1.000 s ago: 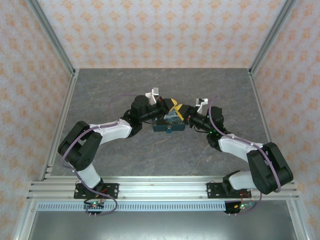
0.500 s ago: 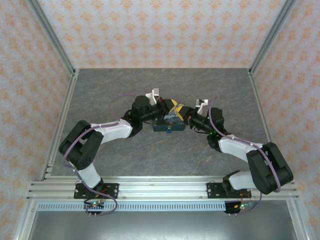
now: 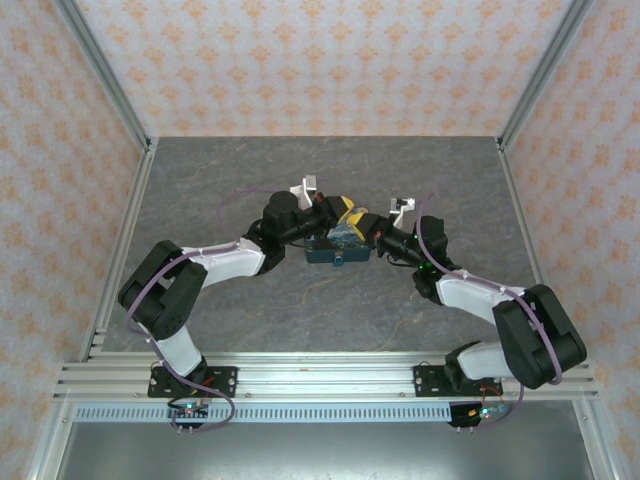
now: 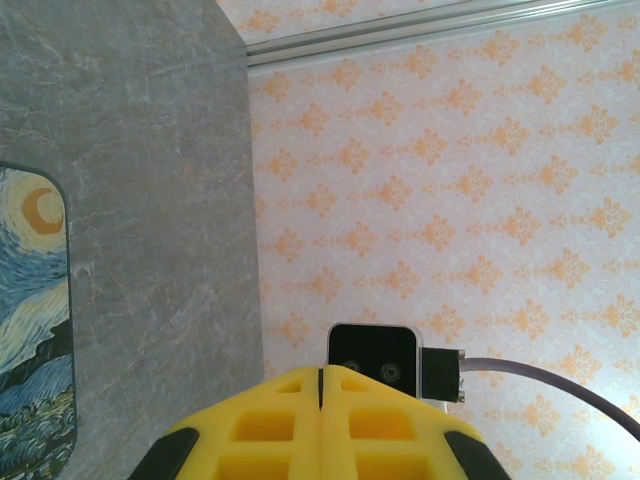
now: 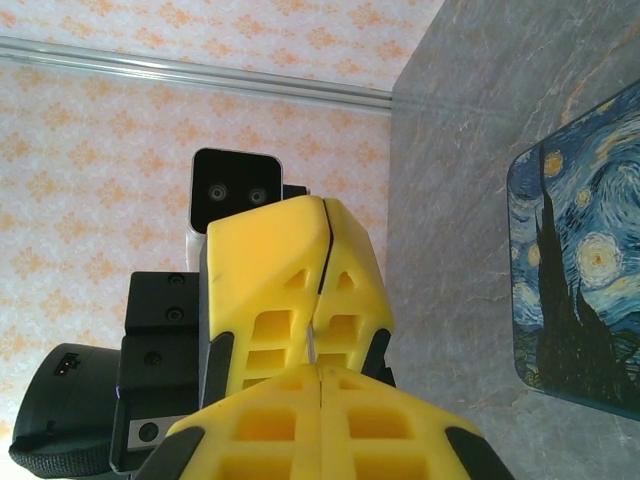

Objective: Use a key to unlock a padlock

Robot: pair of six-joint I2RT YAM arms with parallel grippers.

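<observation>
Between the two wrists: left gripper [image 4: 320, 375] and right gripper [image 5: 320, 372] meet tip to tip, facing each other above the grey table [image 3: 250, 170].
Left gripper: yellow fingers [image 4: 285, 392] pressed together along one straight seam, with a narrow dark slit between the tips seen from its own wrist camera.
Left gripper's hold: a thin pale sliver, the key [image 5: 312, 348], sits in that seam close to the tips, pinched there.
Right gripper: yellow fingers [image 5: 280, 392] pressed flat together, seam closed. Its tips butt against the left tips right at the key; whether they touch the key I cannot tell.
Key, place: at the front end of the left fingers, directly ahead of the right tips.
Key, long axis: in line with the left fingers' seam. Which end points outward is too small to tell.
Blue box [image 3: 340, 248]: night-sky print, flat on the table, just below the joined tips on their near side. From each wrist camera it lies off to one side, with bare table between it and the fingers.
</observation>
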